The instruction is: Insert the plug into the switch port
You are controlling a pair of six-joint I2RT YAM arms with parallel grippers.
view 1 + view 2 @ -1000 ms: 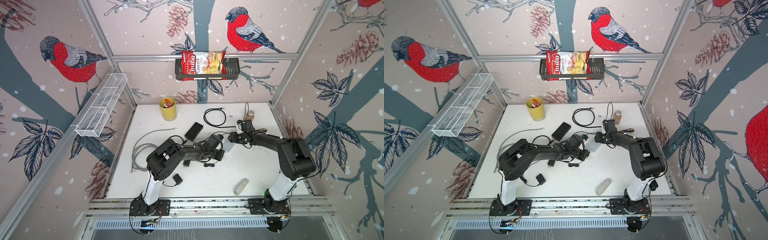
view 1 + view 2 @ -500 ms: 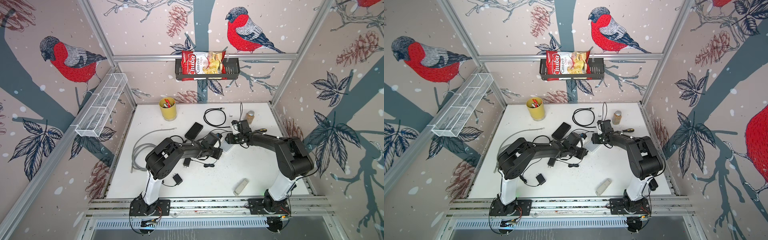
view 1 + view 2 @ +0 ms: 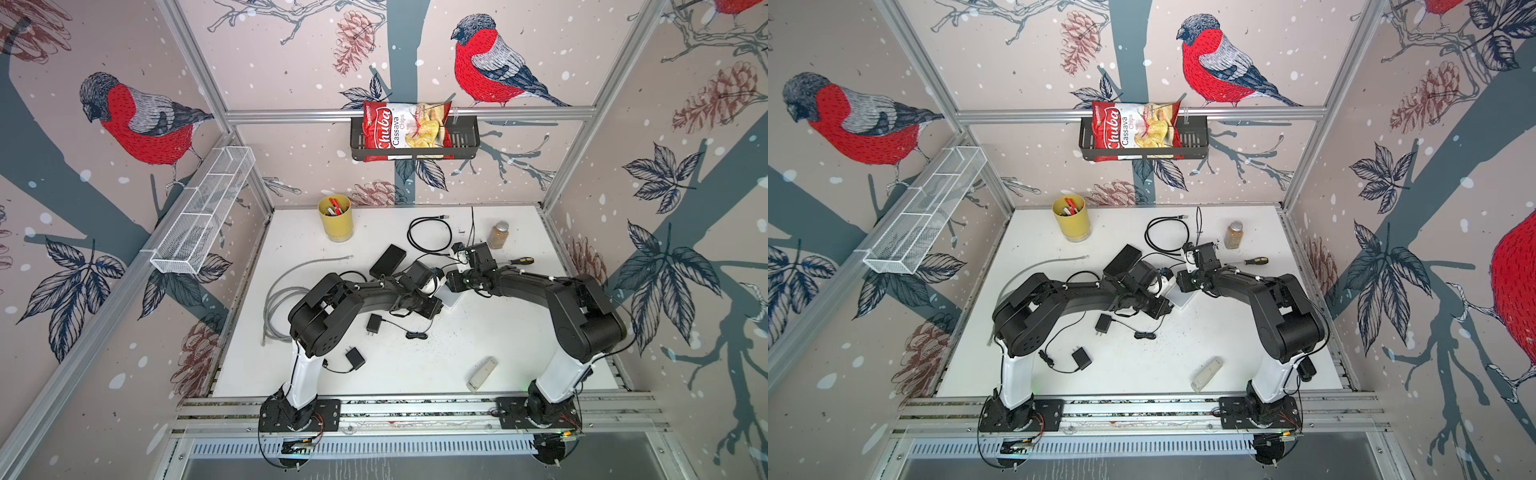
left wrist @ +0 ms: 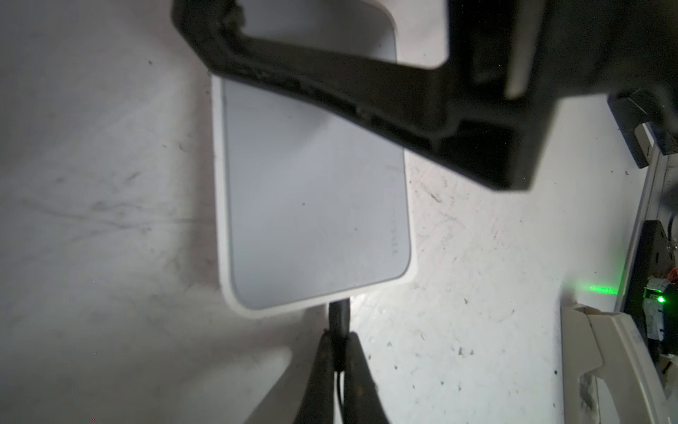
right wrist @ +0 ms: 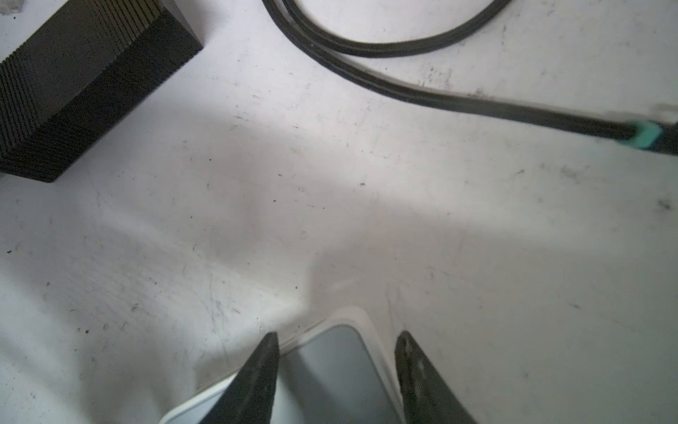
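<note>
The switch (image 4: 312, 191) is a flat white box with a grey top, lying mid-table in both top views (image 3: 452, 298) (image 3: 1182, 299). A black plug (image 4: 339, 312) meets its near edge, and my left gripper (image 4: 339, 350) is shut on that plug. The port itself is hidden by the switch's rim. My right gripper (image 5: 337, 348) straddles the opposite corner of the switch (image 5: 330, 363), a finger (image 5: 264, 367) against each side, not yet shut on it. From the left wrist view the right gripper's fingers (image 4: 348, 91) cross over the switch's far end.
A black adapter box (image 3: 388, 261) and a coiled black cable (image 3: 430, 239) lie just behind the switch. A yellow cup (image 3: 336, 218), a spice jar (image 3: 498, 235) and a screwdriver (image 3: 519, 262) stand further back. A grey cable (image 3: 282, 299), two chargers (image 3: 374, 323) and a beige bar (image 3: 482, 373) lie nearer.
My right gripper has shifted left onto the switch's far end and its jaws have narrowed around it. The left gripper has stayed shut on the plug at the switch's edge.
</note>
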